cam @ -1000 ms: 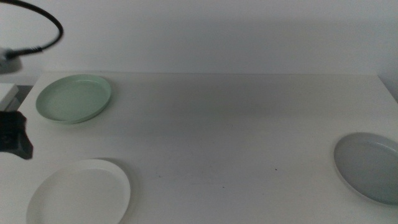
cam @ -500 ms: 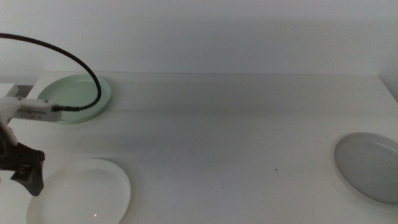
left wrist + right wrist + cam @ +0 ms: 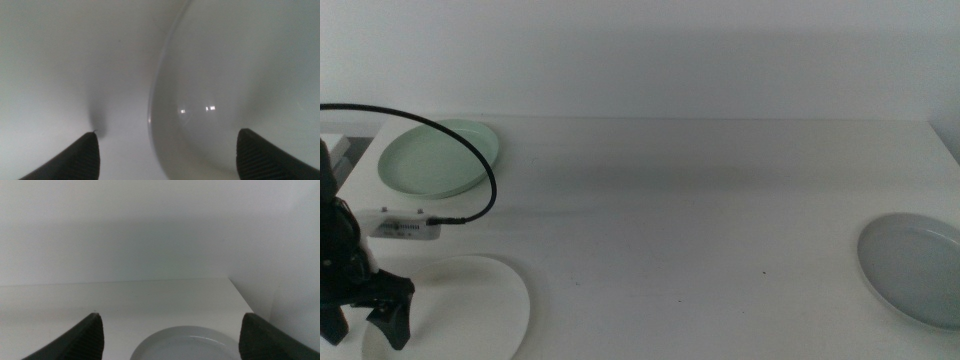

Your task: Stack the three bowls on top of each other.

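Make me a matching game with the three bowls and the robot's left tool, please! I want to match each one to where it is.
Things:
1. white bowl
2. mint green bowl
3. grey bowl
4. left tool

Places:
A. right edge of the table, alone
B. far left corner of the table
C. near left, with a tool at its rim
D. open, straddling the white bowl's left rim

Pairs: 1-C, 2-B, 3-A, 4-D
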